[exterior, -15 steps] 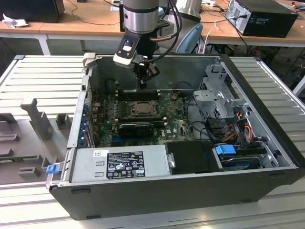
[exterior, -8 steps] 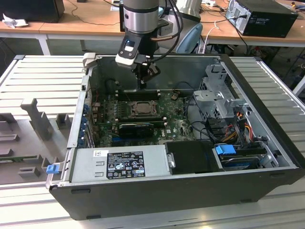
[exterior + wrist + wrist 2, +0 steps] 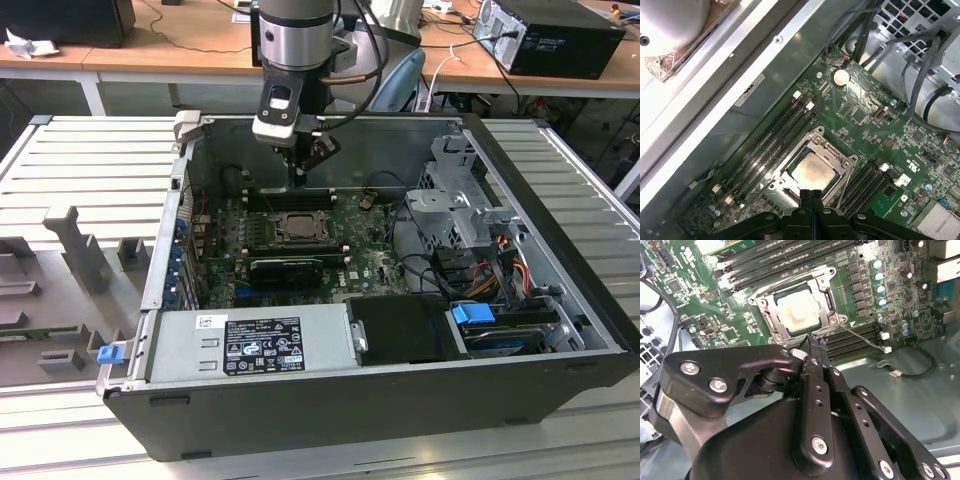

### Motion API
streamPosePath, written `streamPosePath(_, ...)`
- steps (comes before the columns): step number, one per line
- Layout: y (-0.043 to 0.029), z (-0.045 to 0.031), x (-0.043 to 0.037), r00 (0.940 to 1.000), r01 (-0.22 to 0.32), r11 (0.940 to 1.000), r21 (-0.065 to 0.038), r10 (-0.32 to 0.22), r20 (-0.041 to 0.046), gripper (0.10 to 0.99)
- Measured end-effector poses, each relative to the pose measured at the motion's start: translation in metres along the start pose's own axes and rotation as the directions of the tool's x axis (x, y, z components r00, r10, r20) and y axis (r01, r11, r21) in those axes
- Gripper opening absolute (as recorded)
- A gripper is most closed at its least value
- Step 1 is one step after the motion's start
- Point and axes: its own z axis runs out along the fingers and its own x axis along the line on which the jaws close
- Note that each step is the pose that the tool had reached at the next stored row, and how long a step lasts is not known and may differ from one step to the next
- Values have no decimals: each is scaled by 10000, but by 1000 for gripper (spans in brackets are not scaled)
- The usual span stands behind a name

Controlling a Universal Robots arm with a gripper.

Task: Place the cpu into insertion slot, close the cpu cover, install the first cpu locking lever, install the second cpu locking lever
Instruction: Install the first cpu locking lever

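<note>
The cpu lies flat in the insertion slot on the green motherboard, its silver face showing. The cpu cover lies down around it as a metal frame. A thin metal locking lever sticks out at an angle from the socket's corner over the memory slots. My gripper hangs just above the socket's edge nearest the case's back wall. Its fingers are pressed together with nothing between them. In the exterior view the cpu sits right below the fingertips.
The open computer case walls in the board. Long black memory slots flank the socket. A black card, the power supply, a drive cage and cables crowd the rest.
</note>
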Motion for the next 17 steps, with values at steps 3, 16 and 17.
streamPosePath(3,0,0,0,9996,290,9996,1,-290,-15,106)
streamPosePath(16,0,0,0,9899,1418,9899,-4,-1418,-74,106)
streamPosePath(17,0,0,0,9889,1485,9889,-4,-1485,-77,106)
